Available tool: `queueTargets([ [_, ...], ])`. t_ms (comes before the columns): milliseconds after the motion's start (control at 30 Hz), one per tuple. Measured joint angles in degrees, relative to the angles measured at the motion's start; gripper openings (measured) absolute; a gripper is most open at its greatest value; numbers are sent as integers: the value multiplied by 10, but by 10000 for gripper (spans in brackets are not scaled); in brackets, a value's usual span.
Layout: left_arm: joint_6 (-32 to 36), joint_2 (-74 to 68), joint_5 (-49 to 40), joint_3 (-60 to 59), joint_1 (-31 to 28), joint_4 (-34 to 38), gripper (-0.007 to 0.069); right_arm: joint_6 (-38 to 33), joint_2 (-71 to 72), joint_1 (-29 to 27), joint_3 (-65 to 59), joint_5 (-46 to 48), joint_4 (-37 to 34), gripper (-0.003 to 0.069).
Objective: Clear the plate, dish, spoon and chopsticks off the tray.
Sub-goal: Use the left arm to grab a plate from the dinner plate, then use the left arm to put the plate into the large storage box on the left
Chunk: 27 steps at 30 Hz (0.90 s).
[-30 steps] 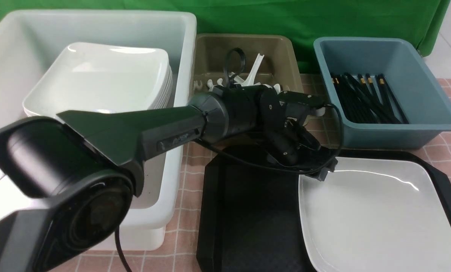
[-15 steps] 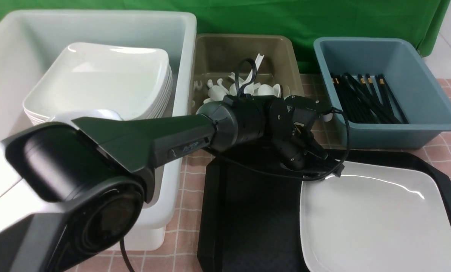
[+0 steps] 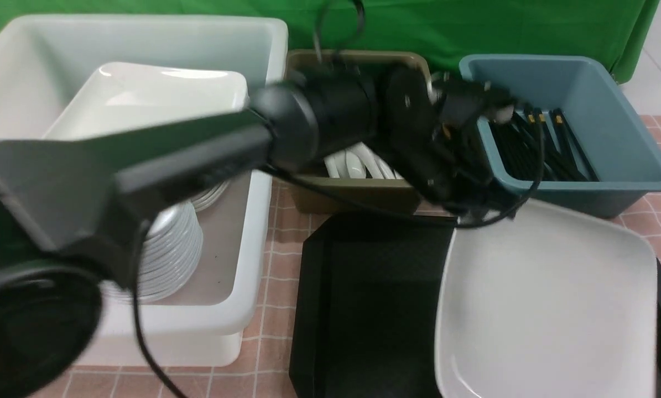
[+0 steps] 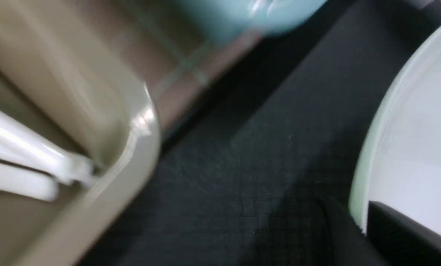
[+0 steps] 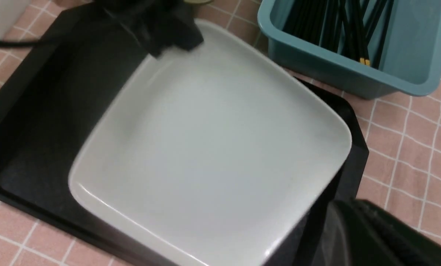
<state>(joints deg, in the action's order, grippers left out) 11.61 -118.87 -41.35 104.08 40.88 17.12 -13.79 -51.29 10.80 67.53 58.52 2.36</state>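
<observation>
Clamping on plate (image 3: 546,298) far-left corner: left gripper (image 3: 469,209) | plate tilted, far side raised over tray (image 3: 363,298) right half | right gripper (image 5: 371,236) jaws together

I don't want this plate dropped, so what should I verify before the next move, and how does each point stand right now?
1. Left gripper on the plate's far corner: ok, closed on it.
2. Plate held level: not ok, far edge raised, near edge down by the tray.
3. Plate bare of cutlery: ok.
4. Grip depth on the rim: cannot tell, blurred.
5. Space on the plate stack in the white bin: ok, its top is free.
</observation>
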Motion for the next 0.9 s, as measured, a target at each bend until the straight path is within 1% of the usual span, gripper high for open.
queueTargets([
  [100,2,40,-19,0,-1,-24,18,0,0,0,0,0,-1,30],
  [233,5,75,-35,0,-1,-34,11,0,0,0,5,0,-13,30],
  [400,11,116,-49,-2,-12,-42,9,-15,0,0,20,-1,-65,30],
  [467,15,145,-56,-3,-39,-48,11,-44,-4,0,28,-2,-116,30],
  [500,15,151,-56,-3,-42,-48,11,-47,-5,0,30,-2,-120,30],
  [533,15,164,-56,-3,-62,-48,11,-63,-10,0,33,-3,-141,30],
  [567,15,185,-56,-3,-93,-39,11,-88,-23,0,41,-3,-179,30],
  [667,19,225,-58,-3,-162,2,11,-113,-56,0,60,-5,-229,30],
  [733,25,237,-60,-3,-195,27,11,-125,-69,0,71,-5,-248,30],
  [800,46,267,-63,-3,-273,88,11,-148,-107,0,102,-5,-287,30],
  [867,58,282,-67,-3,-331,125,11,-155,-130,2,125,-6,-306,30],
  [900,63,291,-69,-3,-379,146,11,-158,-145,8,142,-7,-313,30],
])
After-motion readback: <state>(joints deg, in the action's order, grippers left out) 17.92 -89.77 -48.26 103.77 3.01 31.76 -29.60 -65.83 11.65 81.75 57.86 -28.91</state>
